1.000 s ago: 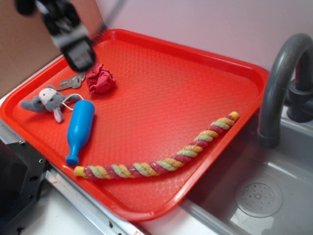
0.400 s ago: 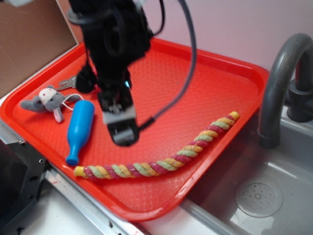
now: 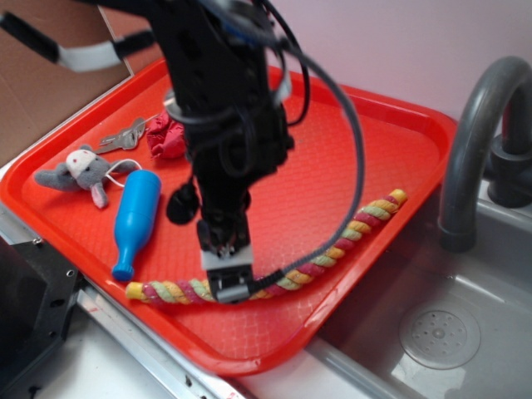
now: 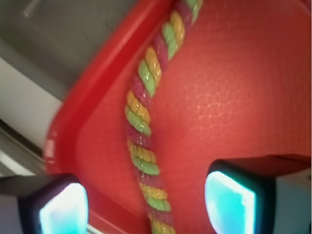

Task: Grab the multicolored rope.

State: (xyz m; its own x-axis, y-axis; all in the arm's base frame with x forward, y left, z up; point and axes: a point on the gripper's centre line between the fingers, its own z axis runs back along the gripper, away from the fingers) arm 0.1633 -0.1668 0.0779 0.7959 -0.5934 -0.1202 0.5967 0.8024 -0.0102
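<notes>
Over the red tray (image 3: 391,125), the gripper (image 4: 146,202) hangs wide open, straddling the multicolored rope (image 4: 141,122). Fingers (image 4: 229,200) flank the cord, apparently aligned for closing.

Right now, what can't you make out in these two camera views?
- Rope: exterior view, the arm covers its middle where the claw comes down.
- Rope ends: wrist view, cut off at the top and bottom edges.
- Contact between claw and rope: wrist view shows the fingers open on either side of it, but blurred, so touch is unclear.
- Keys: exterior view, too small for detail.
</notes>
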